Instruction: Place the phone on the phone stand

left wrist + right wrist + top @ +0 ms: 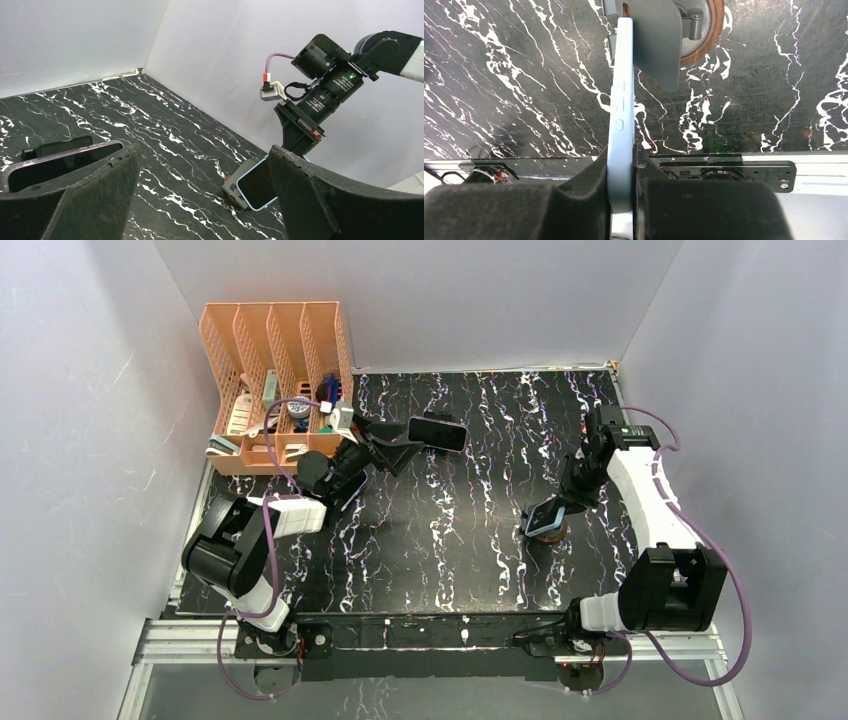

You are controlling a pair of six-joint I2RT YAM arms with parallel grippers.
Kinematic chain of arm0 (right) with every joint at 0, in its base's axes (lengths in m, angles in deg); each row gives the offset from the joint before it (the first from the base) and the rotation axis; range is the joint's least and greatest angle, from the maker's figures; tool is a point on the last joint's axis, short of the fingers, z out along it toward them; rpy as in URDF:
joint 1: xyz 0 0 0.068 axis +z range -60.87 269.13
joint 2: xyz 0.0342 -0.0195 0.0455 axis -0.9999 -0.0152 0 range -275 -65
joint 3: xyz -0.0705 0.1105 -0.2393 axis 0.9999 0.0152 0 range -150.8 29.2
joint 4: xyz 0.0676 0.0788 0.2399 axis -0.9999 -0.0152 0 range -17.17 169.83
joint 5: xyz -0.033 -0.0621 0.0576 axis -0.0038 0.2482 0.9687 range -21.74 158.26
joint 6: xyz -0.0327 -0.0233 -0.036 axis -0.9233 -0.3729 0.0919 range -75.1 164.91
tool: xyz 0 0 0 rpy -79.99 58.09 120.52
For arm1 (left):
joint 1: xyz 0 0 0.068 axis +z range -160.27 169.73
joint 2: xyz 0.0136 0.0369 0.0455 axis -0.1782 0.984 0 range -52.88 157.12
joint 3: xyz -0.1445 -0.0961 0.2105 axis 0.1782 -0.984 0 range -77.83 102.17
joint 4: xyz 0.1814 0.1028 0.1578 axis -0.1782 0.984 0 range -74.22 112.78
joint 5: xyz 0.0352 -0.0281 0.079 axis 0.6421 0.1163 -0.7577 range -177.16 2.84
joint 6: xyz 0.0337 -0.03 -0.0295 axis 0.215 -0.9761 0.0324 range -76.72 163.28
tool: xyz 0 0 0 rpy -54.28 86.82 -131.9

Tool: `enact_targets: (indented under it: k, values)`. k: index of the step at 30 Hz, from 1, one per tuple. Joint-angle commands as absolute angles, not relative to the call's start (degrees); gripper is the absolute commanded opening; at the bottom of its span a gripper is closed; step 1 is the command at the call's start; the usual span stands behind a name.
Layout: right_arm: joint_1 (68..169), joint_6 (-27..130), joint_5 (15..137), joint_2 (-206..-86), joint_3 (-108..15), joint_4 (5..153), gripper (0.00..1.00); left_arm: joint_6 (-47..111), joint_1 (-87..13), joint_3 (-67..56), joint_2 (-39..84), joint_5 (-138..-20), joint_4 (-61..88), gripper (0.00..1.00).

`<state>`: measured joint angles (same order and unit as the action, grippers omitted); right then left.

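Note:
A phone in a light blue case (pixel 545 518) leans screen-up against the grey plate of the phone stand (pixel 553 534), which has a round wooden base. My right gripper (pixel 572 492) is shut on the phone's upper end. In the right wrist view the phone (pixel 620 100) runs edge-on from between my fingers (pixel 621 165) down to the stand's plate (pixel 659 45). My left gripper (pixel 205 170) stands open with nothing in it. Far across the table it sees the blue phone (pixel 257 185) on the stand (pixel 233 186).
A second phone with a dark screen (pixel 437 432) sits just beyond my left gripper (pixel 398 448), outside its left finger (pixel 75 200) in the left wrist view. An orange file organizer (pixel 270 350) holding several small items stands at the back left. White walls enclose the black marbled table (pixel 450 540).

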<state>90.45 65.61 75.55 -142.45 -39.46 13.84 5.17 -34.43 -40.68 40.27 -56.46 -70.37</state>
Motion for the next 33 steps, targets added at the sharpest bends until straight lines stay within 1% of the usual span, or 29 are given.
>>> enact_targets:
  k: [1, 15, 16, 24, 33]
  values:
    - [89.7, 64.3, 76.2, -143.8, -39.7, 17.6, 0.01, 5.8, -34.2, -40.8, 38.5, -55.4, -73.0, 0.95]
    - [89.7, 62.0, 76.5, -147.5, -41.7, 19.4, 0.01, 4.8, -33.8, -40.3, 39.7, -54.3, -73.7, 0.94]
    - [88.2, 62.0, 76.5, -147.5, -41.4, 19.7, 0.01, 4.7, -33.8, -40.3, 39.8, -54.2, -73.8, 0.94]
    - [86.4, 61.9, 76.3, -148.4, -41.5, 21.3, 0.01, 3.7, -33.7, -39.9, 40.9, -53.4, -74.6, 0.94]
    - [86.2, 63.3, 79.8, -146.1, -45.6, 20.8, 0.01, 2.3, -33.2, -39.5, 42.4, -53.0, -76.3, 0.94]
